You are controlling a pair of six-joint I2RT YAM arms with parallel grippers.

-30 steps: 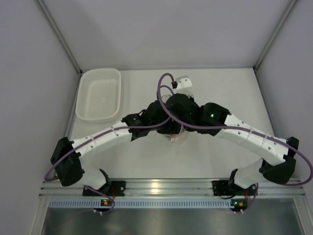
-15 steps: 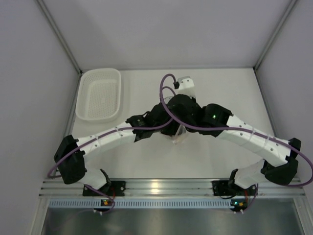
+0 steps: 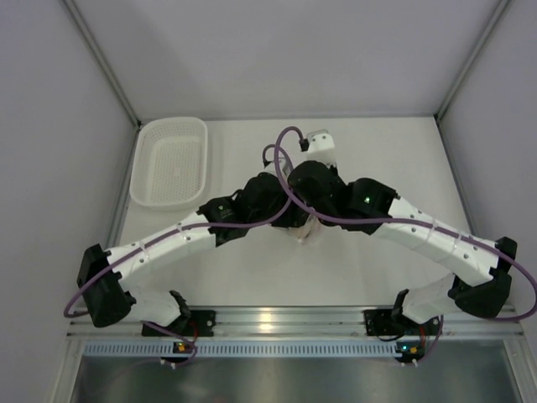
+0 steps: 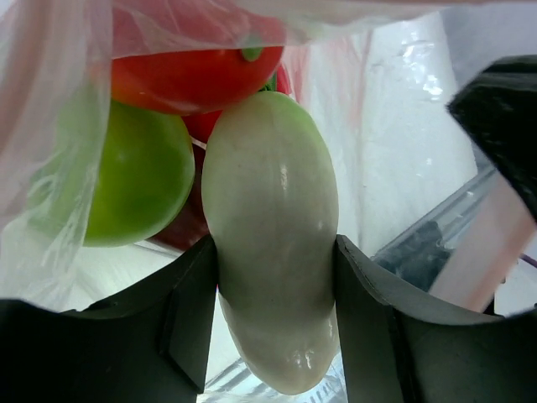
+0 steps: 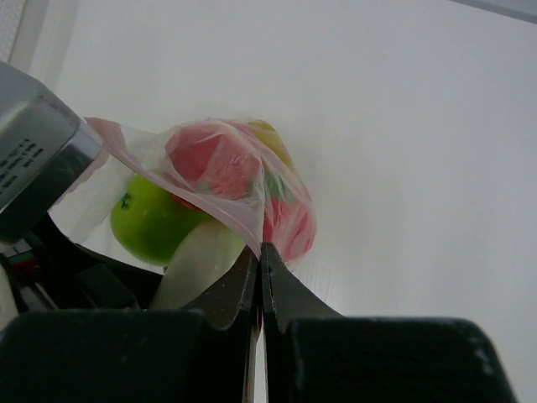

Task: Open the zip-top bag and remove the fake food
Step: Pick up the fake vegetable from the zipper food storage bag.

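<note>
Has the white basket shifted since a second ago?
No. The basket sits in the same far-left corner of the table, beside the left wall.

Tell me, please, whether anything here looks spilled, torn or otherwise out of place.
Nothing stands out. The right gripper pinches the zip-top bag by its edge, the left gripper clamps the white radish at the bag's mouth, and the green fruit and red fruit sit inside. No tear or spill shows.

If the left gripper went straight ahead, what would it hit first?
The left gripper grips the radish; beyond it, probably the red fruit in the bag, though depth is unclear.
</note>
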